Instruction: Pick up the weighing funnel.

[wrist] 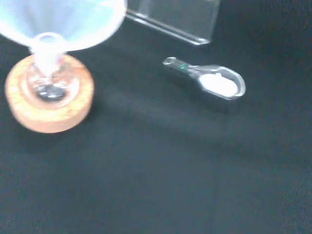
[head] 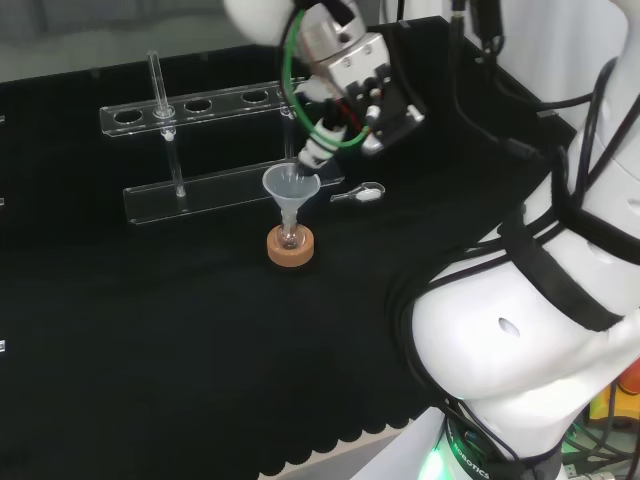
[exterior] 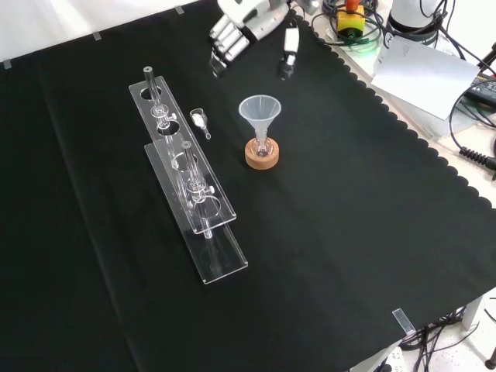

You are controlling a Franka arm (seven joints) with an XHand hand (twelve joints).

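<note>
The weighing funnel (head: pixel 360 193) is a small clear scoop with a short stem and some white powder in it, lying on the black cloth. In the front view the weighing funnel (exterior: pixel 201 121) lies beside the clear rack; in the wrist view the weighing funnel (wrist: pixel 209 79) lies alone on the cloth. The hand (head: pixel 365 85) hangs in the air above it with relaxed fingers and holds nothing. In the front view the hand (exterior: pixel 246 27) comes in from the top, apart from the scoop.
The big funnel (head: pixel 290 187) stands in a small flask on a cork ring (head: pixel 290 248), just left of the scoop in the head view. A clear test-tube rack (exterior: pixel 186 174) with a few tubes stands beside it. Cables and papers lie beyond the cloth's scalloped edge (exterior: pixel 403 101).
</note>
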